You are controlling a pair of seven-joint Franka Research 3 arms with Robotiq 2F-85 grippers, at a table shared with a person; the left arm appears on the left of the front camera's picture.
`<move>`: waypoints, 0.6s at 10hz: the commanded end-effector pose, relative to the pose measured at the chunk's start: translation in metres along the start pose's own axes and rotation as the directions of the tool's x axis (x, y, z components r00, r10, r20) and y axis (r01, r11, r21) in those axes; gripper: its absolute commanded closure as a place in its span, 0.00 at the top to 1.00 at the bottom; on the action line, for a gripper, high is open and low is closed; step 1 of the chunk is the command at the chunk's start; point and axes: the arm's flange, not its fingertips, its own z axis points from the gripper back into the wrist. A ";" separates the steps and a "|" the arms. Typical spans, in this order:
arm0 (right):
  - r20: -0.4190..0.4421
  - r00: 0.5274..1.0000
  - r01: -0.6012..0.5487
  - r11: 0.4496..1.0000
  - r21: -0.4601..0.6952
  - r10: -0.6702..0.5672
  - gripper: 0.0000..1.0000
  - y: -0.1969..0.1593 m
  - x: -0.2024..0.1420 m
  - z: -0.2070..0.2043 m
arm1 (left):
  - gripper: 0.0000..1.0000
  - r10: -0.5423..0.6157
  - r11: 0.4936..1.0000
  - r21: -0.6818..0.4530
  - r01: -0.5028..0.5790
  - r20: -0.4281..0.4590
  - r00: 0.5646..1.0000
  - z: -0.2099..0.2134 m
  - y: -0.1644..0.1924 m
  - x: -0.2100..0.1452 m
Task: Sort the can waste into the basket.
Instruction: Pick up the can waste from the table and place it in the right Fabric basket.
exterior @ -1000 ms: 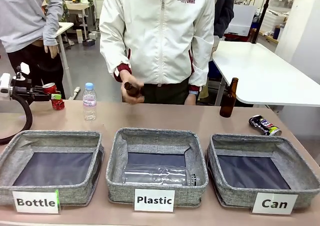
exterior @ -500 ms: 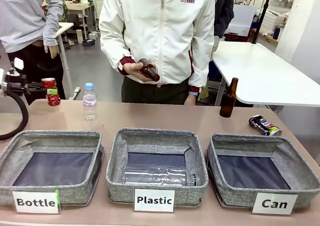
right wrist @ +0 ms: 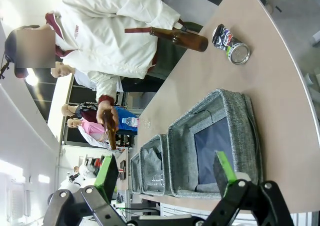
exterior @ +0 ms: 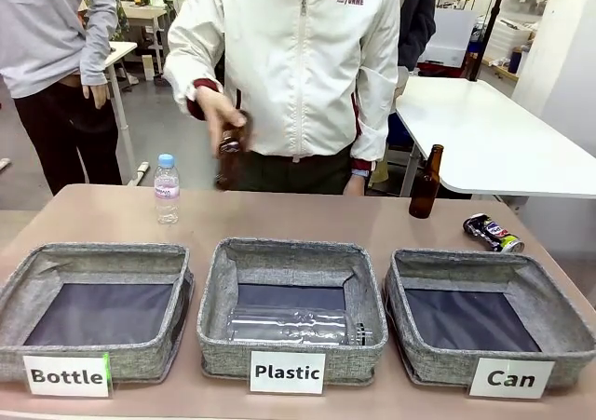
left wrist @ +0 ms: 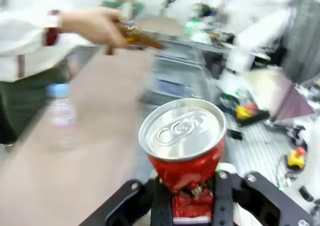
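Metal crushed this thin should be light, springy and sharp at the creases. The red can (left wrist: 182,141) was held clear of the bench (exterior: 372,217), the left jaws clenched on its crumpled lower body with the lid towards the wrist camera, a sound hold as long as the squeeze stays gentle.

The dark can (exterior: 494,233) lay on its side near the far right corner of the bench, just behind the far rim of the Can basket (exterior: 402,280). It would likely skid or roll on the smooth tan top, so a grasp across its dented waist seemed best. The right jaws were released, spread wide with nothing between them.

The basket had soft fabric walls and a bare dark bottom. At the far edge a person's hand (exterior: 216,111) held a brown bottle (exterior: 228,159), with a water bottle (exterior: 167,189) near the far left. A white table (exterior: 503,145) stood beyond
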 end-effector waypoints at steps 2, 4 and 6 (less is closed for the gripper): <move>0.016 1.000 -0.025 0.999 0.022 0.025 1.00 0.001 0.003 0.000 | 0.00 -0.112 0.994 -0.029 0.108 -0.227 0.967 -0.020 -0.035 -0.012; 0.016 1.000 -0.025 0.999 0.022 0.025 1.00 0.001 0.003 0.000 | 0.00 -0.063 0.998 -0.033 0.056 -0.253 0.966 0.038 -0.051 -0.014; 0.016 1.000 -0.025 0.999 0.022 0.025 1.00 0.001 0.003 0.000 | 0.00 -0.044 0.997 0.045 0.058 -0.271 0.961 0.125 -0.096 -0.043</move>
